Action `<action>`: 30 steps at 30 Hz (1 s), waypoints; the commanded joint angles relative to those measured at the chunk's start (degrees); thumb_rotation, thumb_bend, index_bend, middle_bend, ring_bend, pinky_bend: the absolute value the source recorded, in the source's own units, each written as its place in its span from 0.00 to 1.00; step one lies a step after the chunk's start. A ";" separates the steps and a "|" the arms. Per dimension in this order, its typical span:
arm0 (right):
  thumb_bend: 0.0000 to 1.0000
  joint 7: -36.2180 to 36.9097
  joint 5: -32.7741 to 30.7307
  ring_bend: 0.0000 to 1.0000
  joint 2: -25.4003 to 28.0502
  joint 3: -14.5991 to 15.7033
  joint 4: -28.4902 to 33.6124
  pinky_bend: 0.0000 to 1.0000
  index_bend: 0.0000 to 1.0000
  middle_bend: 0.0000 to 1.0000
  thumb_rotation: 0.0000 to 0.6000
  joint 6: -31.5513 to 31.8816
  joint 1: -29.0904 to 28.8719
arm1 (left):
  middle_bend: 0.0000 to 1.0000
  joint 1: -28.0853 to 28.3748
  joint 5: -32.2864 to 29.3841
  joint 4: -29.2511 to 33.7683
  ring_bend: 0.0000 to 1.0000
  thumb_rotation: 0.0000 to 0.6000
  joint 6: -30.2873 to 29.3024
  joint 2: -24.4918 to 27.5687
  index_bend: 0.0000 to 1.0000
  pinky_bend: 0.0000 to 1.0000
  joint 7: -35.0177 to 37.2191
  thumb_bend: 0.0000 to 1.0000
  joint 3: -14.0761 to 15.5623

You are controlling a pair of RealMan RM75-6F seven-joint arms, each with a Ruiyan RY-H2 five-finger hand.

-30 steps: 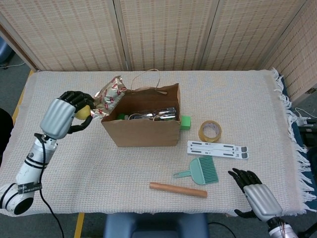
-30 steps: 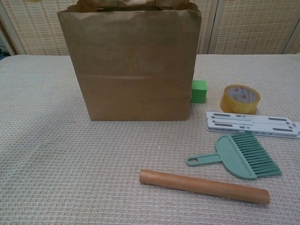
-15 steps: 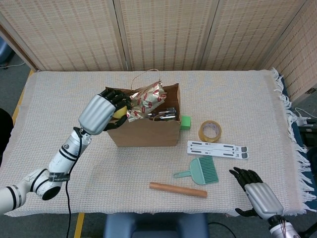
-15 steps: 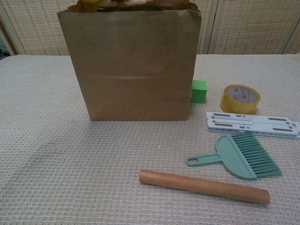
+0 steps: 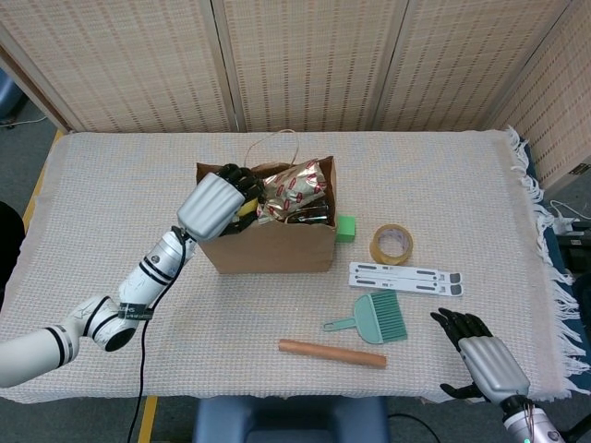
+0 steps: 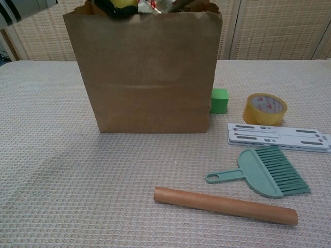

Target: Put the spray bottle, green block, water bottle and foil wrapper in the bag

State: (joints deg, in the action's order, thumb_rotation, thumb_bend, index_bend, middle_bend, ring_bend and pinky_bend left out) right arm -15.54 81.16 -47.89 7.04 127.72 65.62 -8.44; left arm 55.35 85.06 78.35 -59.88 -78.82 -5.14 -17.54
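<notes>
The brown paper bag point(image 5: 277, 247) point(image 6: 150, 77) stands open mid-table. My left hand point(image 5: 220, 201) hovers over its left rim and holds the crinkled gold-and-red foil wrapper point(image 5: 294, 185) above the opening. A yellow part shows under the hand's fingers. In the chest view the wrapper point(image 6: 165, 4) and dark fingers point(image 6: 111, 7) peek over the bag's top edge. Shiny items lie inside the bag; I cannot tell them apart. The green block point(image 5: 345, 227) point(image 6: 219, 100) sits on the table against the bag's right side. My right hand point(image 5: 480, 355) hovers over the table's near right edge, holding nothing, fingers apart.
A tape roll point(image 5: 391, 244) point(image 6: 264, 108) lies right of the block. A white slotted strip point(image 5: 406, 278) point(image 6: 279, 137), a green hand brush point(image 5: 374, 319) point(image 6: 266, 173) and a wooden rod point(image 5: 332, 353) point(image 6: 225, 205) lie in front of the bag to the right.
My left hand has carried the foil wrapper rightward from beside the bag's left side to above the bag's opening. The right hand has barely shifted.
</notes>
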 commanded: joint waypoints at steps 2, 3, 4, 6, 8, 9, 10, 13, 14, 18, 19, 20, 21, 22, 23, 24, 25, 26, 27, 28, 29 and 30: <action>0.06 0.05 -0.12 0.00 0.01 -0.03 -0.01 0.00 0.00 0.00 1.00 -0.06 -0.06 | 0.61 0.55 -0.18 -1.13 0.56 1.00 1.05 -0.56 0.61 0.77 -0.48 0.57 0.87; 0.06 0.06 -0.16 0.00 0.02 -0.03 0.00 0.00 0.00 0.00 1.00 -0.10 -0.09 | 0.52 0.58 -0.29 -1.32 0.49 1.00 1.41 -0.55 0.53 0.71 -0.66 0.52 1.15; 0.06 0.06 -0.21 0.00 0.02 -0.03 0.02 0.00 0.00 0.00 1.00 -0.15 -0.14 | 0.44 0.62 -0.55 -1.38 0.42 1.00 2.13 -0.45 0.45 0.65 -0.89 0.48 1.58; 0.06 -0.08 -0.44 0.00 -0.03 0.00 -0.11 0.00 0.00 0.00 1.00 -0.32 -0.24 | 0.20 0.39 -1.93 -0.53 0.19 1.00 3.16 0.00 0.22 0.45 -1.97 0.40 1.91; 0.06 -0.21 -0.53 0.00 -0.09 0.01 -0.05 0.00 0.00 0.00 1.00 -0.33 -0.28 | 0.10 0.27 -3.05 0.50 0.09 1.00 2.76 0.14 0.12 0.34 -2.66 0.39 1.37; 0.06 -0.27 -0.50 0.00 -0.09 0.01 -0.01 0.00 0.00 0.00 1.00 -0.28 -0.27 | 0.06 0.24 -3.45 0.88 0.05 1.00 2.60 0.19 0.08 0.30 -2.88 0.39 1.16; 0.06 -0.32 -0.43 0.00 -0.10 0.03 0.05 0.00 0.00 0.00 1.00 -0.21 -0.26 | 0.02 0.22 -3.84 1.18 0.02 1.00 2.44 0.26 0.04 0.26 -3.20 0.38 0.96; 0.06 -0.39 -0.23 0.00 -0.10 0.12 0.13 0.00 0.00 0.00 1.00 -0.03 -0.17 | 0.00 0.09 -4.94 2.39 0.00 1.00 1.96 0.52 0.01 0.20 -4.06 0.38 0.47; 0.06 -0.42 -0.16 0.00 -0.10 0.15 0.14 0.00 0.00 0.00 1.00 0.00 -0.16 | 0.00 0.01 -5.17 2.81 0.00 1.00 1.69 0.61 0.01 0.19 -4.30 0.38 0.40; 0.06 -0.38 0.17 0.00 -0.09 0.26 0.15 0.00 0.00 0.00 1.00 0.22 -0.06 | 0.00 -0.37 -5.93 4.17 0.00 1.00 1.07 1.04 0.00 0.18 -4.90 0.38 0.33; 0.06 -0.33 0.28 0.00 -0.08 0.27 0.15 0.00 0.00 0.00 1.00 0.31 -0.02 | 0.00 -0.53 -6.13 4.57 0.00 1.00 0.93 1.19 0.01 0.18 -4.92 0.38 0.35; 0.06 -0.24 0.46 0.00 -0.05 0.30 0.16 0.00 0.00 0.00 1.00 0.43 0.04 | 0.00 -0.74 -6.25 5.06 0.00 1.00 0.71 1.45 0.01 0.19 -5.02 0.38 0.41; 0.06 -0.18 0.60 0.00 -0.02 0.32 0.17 0.00 0.00 0.00 1.00 0.51 0.08 | 0.00 -0.92 -6.25 5.38 0.00 1.00 0.37 1.65 0.01 0.19 -5.10 0.38 0.41; 0.06 -0.10 0.72 0.00 0.04 0.35 0.18 0.00 0.00 0.00 1.00 0.58 0.11 | 0.00 -1.15 -6.26 5.72 0.00 1.00 -0.07 1.83 0.00 0.19 -5.15 0.38 0.40; 0.06 0.04 0.89 0.00 0.11 0.41 0.20 0.00 0.00 0.00 1.00 0.63 0.16 | 0.00 -1.56 -6.45 6.28 0.00 1.00 -0.67 2.12 0.00 0.19 -5.02 0.38 0.33; 0.06 0.14 1.03 0.00 0.15 0.45 0.21 0.00 0.00 0.00 1.00 0.68 0.20 | 0.00 -1.93 -6.67 6.79 0.00 1.00 -1.17 2.40 0.00 0.19 -4.87 0.38 0.20; 0.06 0.24 1.19 0.00 0.18 0.50 0.21 0.00 0.00 0.00 1.00 0.72 0.24 | 0.00 -2.37 -6.92 7.43 0.00 1.00 -1.85 2.73 0.01 0.19 -4.64 0.38 0.00; 0.06 0.35 1.39 0.00 0.21 0.57 0.17 0.00 0.00 0.00 1.00 0.77 0.30 | 0.00 -3.08 -7.25 8.31 0.00 1.00 -3.04 3.23 0.01 0.19 -4.38 0.38 -0.37; 0.06 0.44 1.50 0.00 0.23 0.62 0.13 0.00 0.00 0.00 1.00 0.79 0.34 | 0.00 -3.75 -7.63 9.08 0.00 1.00 -4.16 3.64 0.01 0.19 -4.19 0.39 -0.73; 0.06 0.53 1.59 0.00 0.26 0.67 0.08 0.00 0.00 0.00 1.00 0.81 0.38 | 0.00 -4.52 -8.18 10.07 0.00 1.00 -5.32 4.11 0.02 0.19 -3.97 0.39 -1.14; 0.06 0.64 1.62 0.00 0.26 0.70 0.00 0.00 0.00 0.00 1.00 0.84 0.42 | 0.00 -5.70 -9.10 11.61 0.00 1.00 -6.97 4.92 0.02 0.19 -3.88 0.41 -1.74; 0.06 0.66 1.58 0.00 0.29 0.74 -0.06 0.00 0.00 0.00 1.00 0.88 0.47 | 0.00 -6.73 -9.86 12.87 0.00 1.00 -8.53 5.52 0.03 0.19 -4.19 0.43 -2.22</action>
State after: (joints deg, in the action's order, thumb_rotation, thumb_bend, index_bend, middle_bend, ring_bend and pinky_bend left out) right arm -14.89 82.75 -47.61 7.77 127.67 66.50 -7.97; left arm 50.70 76.79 88.75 -65.66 -74.74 -9.44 -18.61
